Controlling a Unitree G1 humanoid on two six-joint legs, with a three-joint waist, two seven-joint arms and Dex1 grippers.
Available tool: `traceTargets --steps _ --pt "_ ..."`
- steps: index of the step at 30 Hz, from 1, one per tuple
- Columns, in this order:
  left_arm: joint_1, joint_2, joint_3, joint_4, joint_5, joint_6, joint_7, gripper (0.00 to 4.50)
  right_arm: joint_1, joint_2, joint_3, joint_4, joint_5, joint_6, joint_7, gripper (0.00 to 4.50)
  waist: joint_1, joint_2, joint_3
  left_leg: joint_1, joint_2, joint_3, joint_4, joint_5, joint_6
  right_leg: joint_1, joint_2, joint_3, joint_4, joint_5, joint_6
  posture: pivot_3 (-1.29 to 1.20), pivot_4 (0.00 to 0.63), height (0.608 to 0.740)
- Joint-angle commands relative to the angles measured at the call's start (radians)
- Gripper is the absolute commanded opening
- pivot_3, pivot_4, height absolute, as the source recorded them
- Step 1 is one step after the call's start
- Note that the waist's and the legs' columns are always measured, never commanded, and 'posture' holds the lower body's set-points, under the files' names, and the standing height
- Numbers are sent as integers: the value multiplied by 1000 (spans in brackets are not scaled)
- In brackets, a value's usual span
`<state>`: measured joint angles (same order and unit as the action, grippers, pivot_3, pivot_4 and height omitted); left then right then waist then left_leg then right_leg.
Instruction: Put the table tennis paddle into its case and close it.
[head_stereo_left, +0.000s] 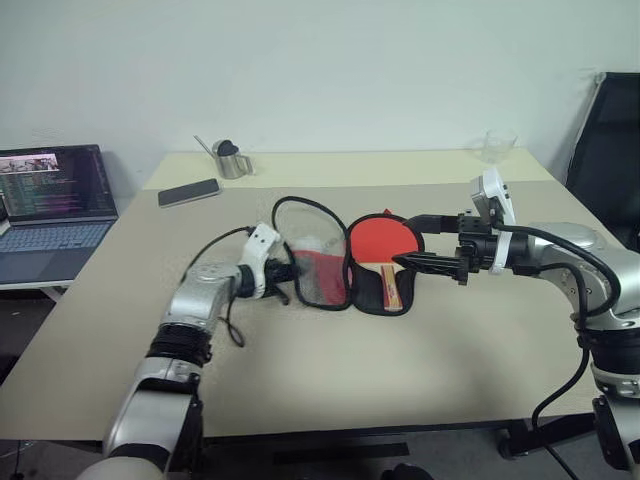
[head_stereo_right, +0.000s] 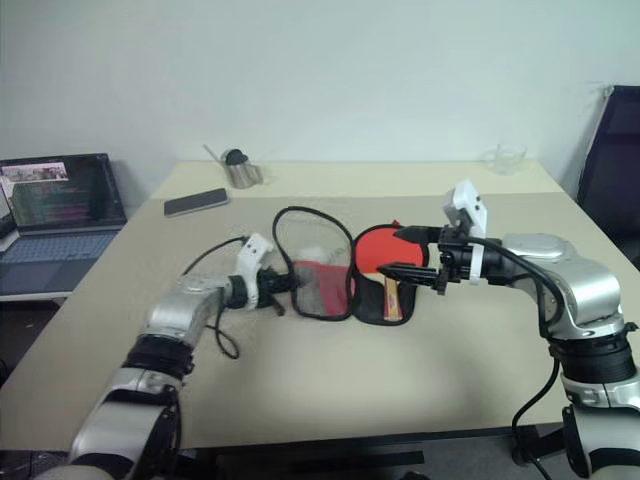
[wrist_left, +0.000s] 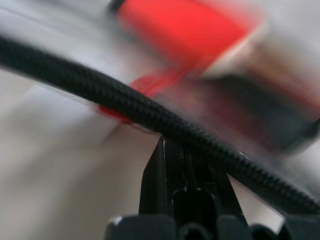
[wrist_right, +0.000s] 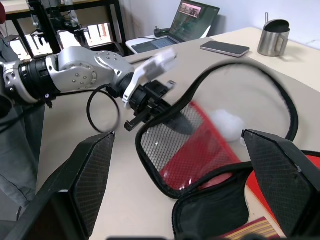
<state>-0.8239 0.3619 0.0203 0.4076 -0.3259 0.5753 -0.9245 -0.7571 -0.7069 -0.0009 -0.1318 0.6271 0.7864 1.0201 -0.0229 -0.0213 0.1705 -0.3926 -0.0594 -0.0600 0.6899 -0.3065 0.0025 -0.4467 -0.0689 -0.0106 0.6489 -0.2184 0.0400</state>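
The case (head_stereo_left: 312, 262) lies open in the middle of the table, its mesh and red lid (wrist_right: 180, 145) standing up with a white patch in its clear window. The table tennis paddle (head_stereo_left: 378, 238) rests red face up in the black half, its handle (head_stereo_left: 390, 285) towards me. My left gripper (head_stereo_left: 290, 272) is shut, its tips against the outer side of the lid at the black rim (wrist_left: 150, 112). My right gripper (head_stereo_left: 403, 243) hovers open just above the paddle, pointing left, holding nothing.
At the table's far left lie a phone (head_stereo_left: 189, 192) and a metal cup (head_stereo_left: 232, 158). A clear cup (head_stereo_left: 498, 145) stands at the far right. An open laptop (head_stereo_left: 55, 200) sits on a side table to the left. A black chair (head_stereo_left: 610, 150) is at the right.
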Motion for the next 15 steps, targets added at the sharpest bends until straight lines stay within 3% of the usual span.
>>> traceTargets --steps 1,4,7,9,12,15 --pt "-80 -64 39 -160 -117 64 24 17 -2 -26 -45 -28 3 -9 -9 4500 0 0 0 -2 0 -1 3 0 0 -1 0 -1 1 0 0 0 150 740" --pt "-125 -127 38 -162 -131 65 76 17 -2 -33 -56 -26 4 -9 -18 4500 2 0 0 -3 -1 -1 6 0 0 0 0 0 1 1 2 0 150 740" --pt "-183 -225 -124 -11 48 43 224 17 7 -51 -75 -40 4 -5 -34 4500 12 0 0 2 -1 -2 6 0 0 5 0 -1 0 2 2 0 150 740" --pt "-183 -243 -138 33 79 46 264 17 9 -56 -88 -48 8 2 -47 4500 18 1 0 9 -2 -1 6 -1 1 12 0 -1 0 2 2 0 150 740" --pt "-169 -191 -156 53 139 -46 265 17 26 -62 -129 -54 32 48 -88 4500 11 1 0 11 -1 1 6 -3 4 12 2 1 1 2 2 0 150 740" --pt "-139 -118 -91 -56 18 -8 106 17 39 -33 -171 -27 68 183 -198 4500 6 1 0 9 0 3 5 -1 2 6 3 3 4 2 2 0 150 740"
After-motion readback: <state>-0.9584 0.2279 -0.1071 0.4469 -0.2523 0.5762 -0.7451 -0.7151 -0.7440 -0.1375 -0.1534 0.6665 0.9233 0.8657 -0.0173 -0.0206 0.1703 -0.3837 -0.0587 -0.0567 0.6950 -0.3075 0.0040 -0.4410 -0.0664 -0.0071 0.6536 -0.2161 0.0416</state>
